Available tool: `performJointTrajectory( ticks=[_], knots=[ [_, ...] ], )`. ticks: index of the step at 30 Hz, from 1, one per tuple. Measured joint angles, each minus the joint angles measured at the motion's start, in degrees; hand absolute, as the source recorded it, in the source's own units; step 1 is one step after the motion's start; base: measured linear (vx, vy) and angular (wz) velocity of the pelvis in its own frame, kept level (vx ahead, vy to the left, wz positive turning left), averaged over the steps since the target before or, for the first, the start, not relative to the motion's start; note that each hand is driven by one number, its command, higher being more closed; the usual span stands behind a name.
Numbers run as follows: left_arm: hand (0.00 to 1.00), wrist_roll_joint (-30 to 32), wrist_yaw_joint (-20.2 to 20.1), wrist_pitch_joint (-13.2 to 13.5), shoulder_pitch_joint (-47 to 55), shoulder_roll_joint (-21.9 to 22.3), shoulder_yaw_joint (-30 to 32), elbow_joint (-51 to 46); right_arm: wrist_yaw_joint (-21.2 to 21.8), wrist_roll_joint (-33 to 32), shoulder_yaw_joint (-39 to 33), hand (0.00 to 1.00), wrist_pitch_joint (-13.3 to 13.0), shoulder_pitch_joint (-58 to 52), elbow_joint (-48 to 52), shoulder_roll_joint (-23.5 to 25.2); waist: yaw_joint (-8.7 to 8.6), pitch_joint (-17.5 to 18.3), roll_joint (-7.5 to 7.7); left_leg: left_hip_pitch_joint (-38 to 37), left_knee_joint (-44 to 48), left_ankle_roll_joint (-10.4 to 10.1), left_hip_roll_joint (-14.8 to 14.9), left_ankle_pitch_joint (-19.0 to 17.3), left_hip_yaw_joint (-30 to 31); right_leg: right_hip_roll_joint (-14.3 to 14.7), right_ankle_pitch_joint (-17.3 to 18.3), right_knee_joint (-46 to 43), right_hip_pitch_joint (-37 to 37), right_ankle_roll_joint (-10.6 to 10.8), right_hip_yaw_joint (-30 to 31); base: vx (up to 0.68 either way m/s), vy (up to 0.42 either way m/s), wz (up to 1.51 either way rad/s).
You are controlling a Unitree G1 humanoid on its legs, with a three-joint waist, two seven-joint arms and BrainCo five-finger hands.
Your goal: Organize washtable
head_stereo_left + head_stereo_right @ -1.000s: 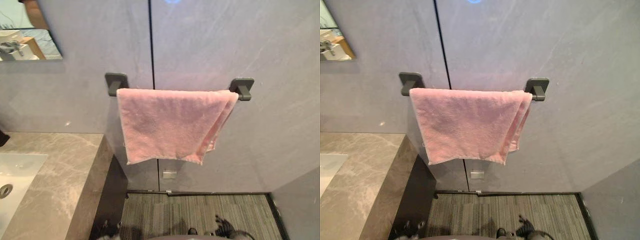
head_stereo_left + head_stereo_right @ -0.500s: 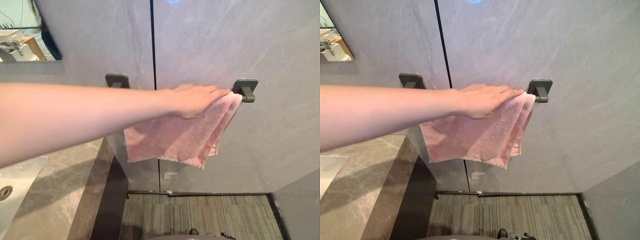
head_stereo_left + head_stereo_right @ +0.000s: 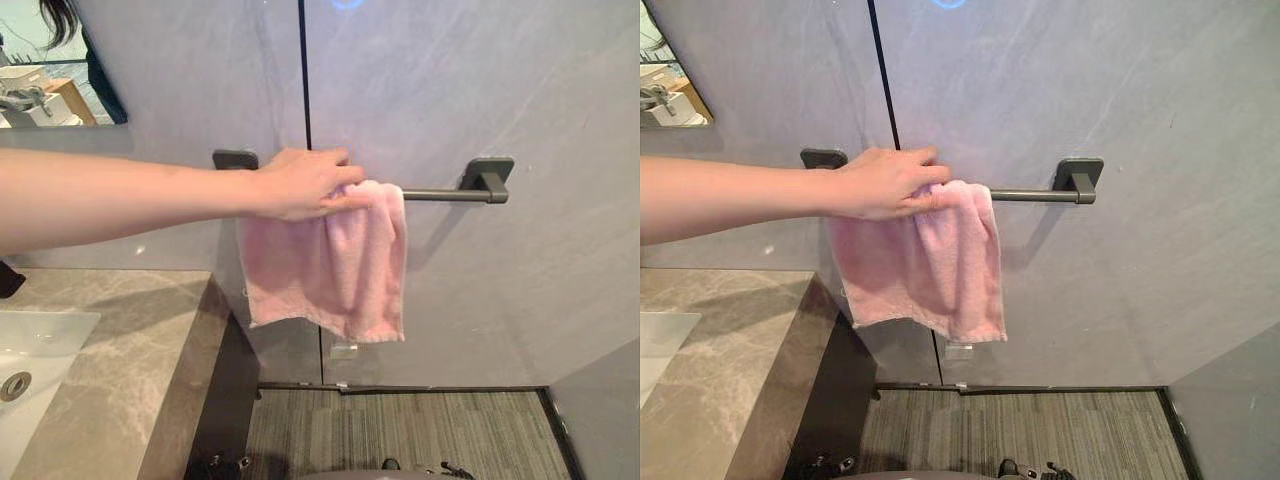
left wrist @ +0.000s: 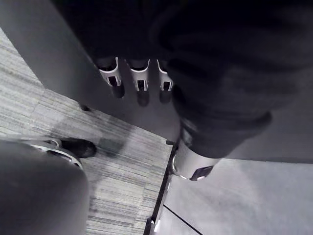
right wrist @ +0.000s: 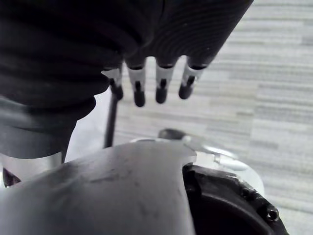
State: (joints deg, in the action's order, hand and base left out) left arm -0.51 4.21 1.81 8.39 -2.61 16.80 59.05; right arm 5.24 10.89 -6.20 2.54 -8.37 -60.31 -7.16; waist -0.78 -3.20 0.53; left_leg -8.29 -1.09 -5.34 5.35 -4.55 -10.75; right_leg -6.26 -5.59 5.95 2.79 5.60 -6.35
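So the biggest thing here is the grey wall (image 3: 520,90) at the far side, with a dark seam running down it. Left and near is a marble-look counter (image 3: 110,380) with a white sink (image 3: 35,335) sunk into it, and you can see the drain (image 3: 14,385). Below the wall there's striped grey carpet floor (image 3: 400,430).

A person's bare arm (image 3: 120,200) reaches in from the left, right across the counter. Their hand (image 3: 300,185) is closed on the top of the pink towel (image 3: 330,265). The towel hangs on the dark bar (image 3: 440,194) on the wall, all bunched up toward the bar's left end, right under that hand, with its folds hanging down unevenly. The right stretch of the bar is bare out to its right mount (image 3: 487,175). The left mount (image 3: 232,158) peeks out just behind the person's wrist.

Top left there's a corner of a mirror (image 3: 50,90). There's a small pale plate (image 3: 343,350) on the wall just under the towel's lower edge.

The robot's left hand (image 4: 140,73) hangs down over the carpet, fingers straight and loose, nothing in it. The right hand (image 5: 161,81) is the same deal: fingers straight, pointing at the floor, holding nothing. Both are well apart from the towel.
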Motion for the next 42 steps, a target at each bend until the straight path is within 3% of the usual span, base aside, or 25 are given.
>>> performJointTrajectory(
  ticks=[2, 5, 9, 13, 17, 20, 25, 30, 36, 42],
  knots=[
    [0.00, 2.4, 1.6, 0.0, 1.7, 0.3, -3.6, -6.1, -0.7, -2.2, 0.0, 0.00, 0.0, -0.8, 1.3, 0.2, -0.01, 0.0, 0.00, 0.6, 0.0, 0.0, 0.4, 0.0, 0.3, 0.0, 0.0, 0.0, -0.2, 0.0, -0.3, -0.02, -0.022, 0.09],
    [0.00, 8.9, 7.2, 1.6, 2.9, 1.7, -7.9, -14.7, -3.6, -5.5, 0.0, 0.00, -0.1, -1.3, 3.2, 0.6, -0.07, 0.0, 0.23, 1.2, -0.1, 0.0, 0.4, 0.0, 1.3, -0.1, 0.1, 0.0, -0.2, 0.0, -1.3, -0.02, -0.023, 0.15],
    [0.00, 15.1, 15.4, 3.5, 2.9, 3.0, -10.7, -23.6, -10.0, -13.0, 0.6, 0.00, -3.6, -1.6, 17.9, 3.0, -0.07, 0.1, 0.16, 2.6, -0.1, -0.1, 0.6, 0.1, 1.3, 0.2, -0.2, 0.0, -1.5, 0.0, -1.3, 0.02, -0.006, -0.01],
    [0.00, 18.2, 19.7, 4.9, 3.7, 2.6, -11.6, -33.3, -11.6, -20.2, 2.0, 0.00, -7.1, -1.0, 32.7, 4.0, 0.12, 0.2, 0.12, 2.7, -0.1, 0.2, 0.5, 0.4, 1.4, 0.2, -0.3, -0.3, -1.9, -0.1, -1.5, 0.08, 0.005, 0.02],
    [0.00, 19.3, 21.6, 5.9, 4.9, 3.0, -11.7, -44.2, -11.2, -29.8, 3.2, 0.00, -10.8, -0.8, 45.6, 5.0, 0.17, 0.3, 0.49, 3.0, -0.1, 0.3, 0.1, 0.3, 1.9, 0.0, -0.3, -0.3, -2.0, 0.0, -2.2, 0.03, 0.011, 0.06],
    [0.00, 21.0, 22.3, 7.0, 7.0, 4.9, -11.7, -52.4, -10.8, -31.2, 3.9, 0.00, -12.4, -1.5, 52.5, 5.3, 0.05, 0.3, 0.78, 3.4, -0.1, 0.4, 0.0, 0.3, 2.7, -0.1, -0.3, -0.3, -2.0, 0.0, -3.0, 0.00, -0.001, 0.13],
    [0.00, 20.8, 20.7, 9.8, 12.6, 7.0, -12.2, -63.1, -9.9, -33.2, 5.9, 0.00, -13.4, -2.9, 61.7, 6.7, 0.55, 0.3, 0.75, 3.5, 0.2, 0.5, 0.4, 0.2, 3.0, -0.2, -0.1, -0.3, -1.2, 0.2, -3.2, -0.06, -0.023, 0.05],
    [0.00, 14.9, 16.5, 10.1, 17.9, 7.9, -14.4, -67.0, -8.6, -33.5, 9.2, 0.00, -13.7, -3.5, 68.9, 6.7, 1.57, 0.4, 0.73, 3.9, 0.1, 0.6, 0.4, 0.1, 4.3, -0.3, 0.2, -0.3, -0.4, 0.1, -4.6, -0.07, -0.016, 0.16],
    [0.00, 3.0, 8.7, 10.0, 21.7, 7.4, -19.2, -73.2, -8.6, -33.5, 10.9, 0.00, -13.9, -3.0, 70.0, 6.4, 1.57, 0.9, 0.67, 4.8, 0.1, 0.3, -0.2, 0.5, 6.1, -0.6, 0.5, -0.3, -0.3, 0.2, -6.4, -0.02, -0.001, 0.17],
    [0.00, -1.1, 4.5, 9.5, 19.6, 5.5, -20.2, -77.8, -8.7, -33.3, 12.8, 0.00, -13.1, 0.4, 69.8, 4.1, 1.39, 1.8, 0.64, 5.1, 0.3, 0.5, -0.4, 1.0, 6.6, -0.8, 0.5, -0.3, -0.6, 0.2, -6.6, 0.00, -0.002, 0.01]
  ],
)
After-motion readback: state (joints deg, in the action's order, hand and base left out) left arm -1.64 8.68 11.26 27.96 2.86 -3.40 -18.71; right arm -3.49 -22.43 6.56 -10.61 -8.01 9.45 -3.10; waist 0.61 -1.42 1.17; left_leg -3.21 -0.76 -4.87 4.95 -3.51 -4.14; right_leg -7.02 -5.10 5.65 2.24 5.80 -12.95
